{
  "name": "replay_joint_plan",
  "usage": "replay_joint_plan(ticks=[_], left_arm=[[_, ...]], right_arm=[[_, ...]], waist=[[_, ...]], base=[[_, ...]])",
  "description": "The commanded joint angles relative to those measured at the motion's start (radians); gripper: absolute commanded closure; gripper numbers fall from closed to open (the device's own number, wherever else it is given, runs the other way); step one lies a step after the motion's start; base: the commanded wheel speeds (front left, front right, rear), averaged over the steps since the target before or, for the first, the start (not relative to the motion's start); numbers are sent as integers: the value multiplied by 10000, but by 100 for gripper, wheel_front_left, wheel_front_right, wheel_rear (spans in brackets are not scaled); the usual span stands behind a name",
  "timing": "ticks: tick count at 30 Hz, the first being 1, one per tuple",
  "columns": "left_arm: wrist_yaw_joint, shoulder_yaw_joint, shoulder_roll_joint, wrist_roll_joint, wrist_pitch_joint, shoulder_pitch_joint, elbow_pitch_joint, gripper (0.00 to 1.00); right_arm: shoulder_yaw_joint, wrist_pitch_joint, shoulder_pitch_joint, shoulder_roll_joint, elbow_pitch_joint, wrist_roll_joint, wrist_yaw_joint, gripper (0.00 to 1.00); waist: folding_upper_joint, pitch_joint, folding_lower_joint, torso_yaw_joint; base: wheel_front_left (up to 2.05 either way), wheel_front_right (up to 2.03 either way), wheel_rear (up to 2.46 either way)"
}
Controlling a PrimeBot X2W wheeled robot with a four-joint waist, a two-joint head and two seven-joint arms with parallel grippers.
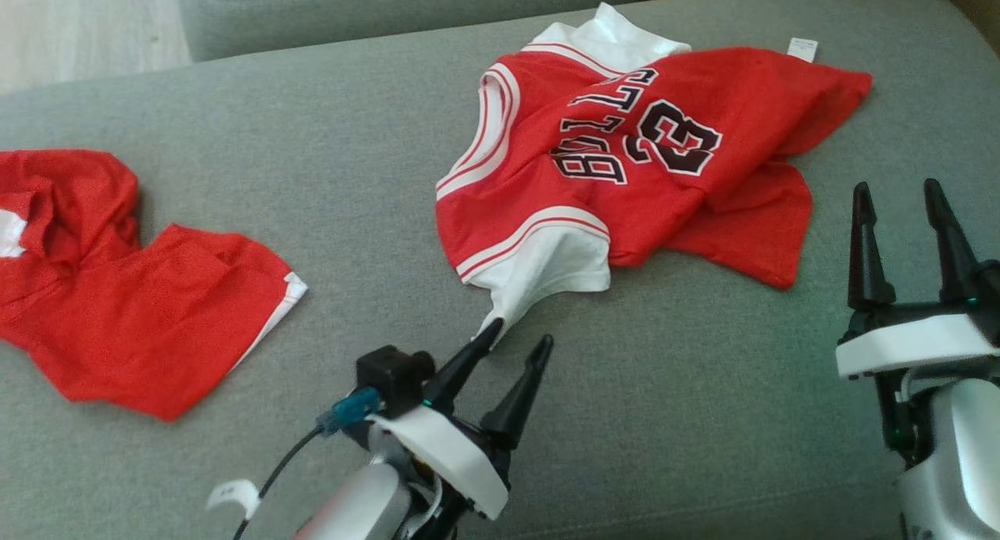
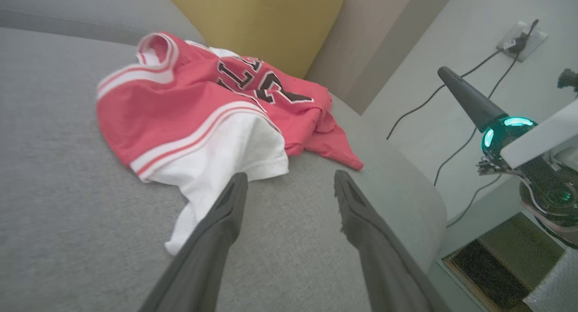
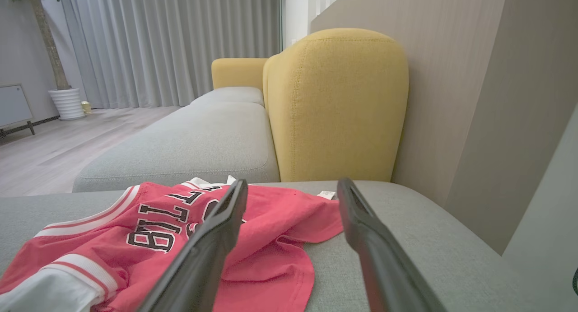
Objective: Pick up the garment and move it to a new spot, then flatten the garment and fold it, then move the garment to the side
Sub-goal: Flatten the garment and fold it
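Note:
The garment point(image 1: 625, 157) is a red jersey with white sleeves, white stripes and black "23" lettering. It lies crumpled on the grey sofa seat point(image 1: 375, 173), right of the middle in the head view. My left gripper point(image 1: 519, 338) stands open just below its near white sleeve point(image 1: 547, 262), one fingertip touching the sleeve's pulled-out corner. In the left wrist view that sleeve point(image 2: 226, 154) lies ahead of the open fingers point(image 2: 216, 230). At the right, my right gripper point(image 1: 898, 188) is open beside the jersey's hem point(image 3: 271, 253), holding nothing.
A second red garment point(image 1: 133, 290) with white trim lies bunched at the left of the seat. A yellow backrest point(image 3: 334, 104) rises behind the jersey. Beyond the sofa's right edge stand a wall point(image 2: 451, 68) and cables point(image 2: 460, 136). Bare grey cushion lies between the two garments.

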Motion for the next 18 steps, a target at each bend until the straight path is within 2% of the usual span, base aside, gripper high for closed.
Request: replay_joint_plan(ticks=[1, 5, 18], left_arm=[[-57, -61, 261, -301, -31, -726, -53, 0], [-58, -389, 453, -335, 21, -1154, 848, 0], [136, -650, 261, -155, 96, -1960, 2779, 0]], right_arm=[[129, 31, 51, 87, -422, -117, -9, 0], [86, 48, 105, 235, -513, -166, -9, 0], [15, 19, -15, 407, -633, -173, -9, 0]], waist=[[0, 70, 1, -82], [0, 165, 1, -234], [0, 478, 1, -763]], base=[[0, 0, 0], [0, 0, 0], [0, 0, 0]])
